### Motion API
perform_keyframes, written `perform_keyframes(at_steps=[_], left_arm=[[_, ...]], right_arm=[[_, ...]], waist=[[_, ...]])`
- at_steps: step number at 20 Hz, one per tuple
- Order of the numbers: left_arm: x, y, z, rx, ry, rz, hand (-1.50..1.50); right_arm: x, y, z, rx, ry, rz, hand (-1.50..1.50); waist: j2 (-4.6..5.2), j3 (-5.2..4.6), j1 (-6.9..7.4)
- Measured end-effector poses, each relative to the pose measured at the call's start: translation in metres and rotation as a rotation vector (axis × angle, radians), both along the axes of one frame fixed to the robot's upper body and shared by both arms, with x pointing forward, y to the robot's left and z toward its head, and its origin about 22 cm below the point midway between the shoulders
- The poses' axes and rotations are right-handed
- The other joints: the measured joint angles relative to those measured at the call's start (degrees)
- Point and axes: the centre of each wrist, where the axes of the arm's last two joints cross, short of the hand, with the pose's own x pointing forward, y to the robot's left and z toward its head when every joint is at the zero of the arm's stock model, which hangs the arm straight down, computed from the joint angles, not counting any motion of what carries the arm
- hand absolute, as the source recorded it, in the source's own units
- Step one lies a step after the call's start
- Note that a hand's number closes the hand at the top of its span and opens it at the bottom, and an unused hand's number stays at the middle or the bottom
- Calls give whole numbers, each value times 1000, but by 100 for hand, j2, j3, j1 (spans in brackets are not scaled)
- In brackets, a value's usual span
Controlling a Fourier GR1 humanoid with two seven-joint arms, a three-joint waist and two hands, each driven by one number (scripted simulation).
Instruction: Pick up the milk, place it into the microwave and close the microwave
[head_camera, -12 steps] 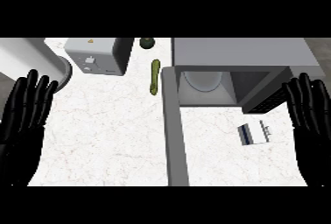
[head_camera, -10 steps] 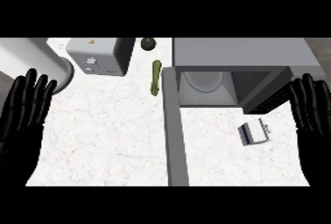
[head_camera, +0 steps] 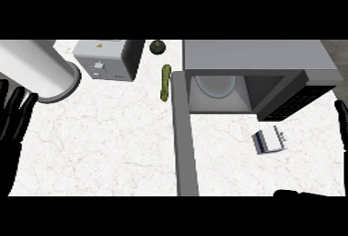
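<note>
The milk carton (head_camera: 268,140), small and white with a blue side, lies on the counter right of the microwave's open door (head_camera: 185,147). The grey microwave (head_camera: 252,55) stands at the back right, its cavity showing a glass plate (head_camera: 216,85). My left hand (head_camera: 15,117) rests open at the left edge, fingers up, far from the milk. Of my right hand only a straight finger (head_camera: 339,115) at the right edge and a dark part at the lower right edge show. It holds nothing and is well apart from the carton.
A grey toaster (head_camera: 105,60) stands at the back left beside a large white cylinder (head_camera: 41,69). A green cucumber (head_camera: 165,83) lies just left of the microwave, with a dark round fruit (head_camera: 158,46) behind it. The door juts towards me across the marble counter (head_camera: 102,147).
Both hands have slid outward. The left one sits closer to the left edge. The right one has gone mostly out of view, right and down. The milk and the door have not moved.
</note>
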Motion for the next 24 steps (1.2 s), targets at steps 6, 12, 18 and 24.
perform_keyframes(at_steps=[6,12,18,24], left_arm=[[-39,18,0,-43,24,-12,-150],[-67,32,-2,-45,45,-1,-150],[-82,49,-6,-22,71,24,-150],[-98,57,-11,-13,100,27,-150]], right_arm=[[-9,-3,-6,5,32,-53,-150],[-7,-14,-25,-19,78,-110,-150],[-2,-25,-58,0,137,-174,-150],[9,-38,-100,-4,198,-270,-150]], waist=[[-5,4,26],[-4,5,40],[-4,7,56],[-3,10,92]])
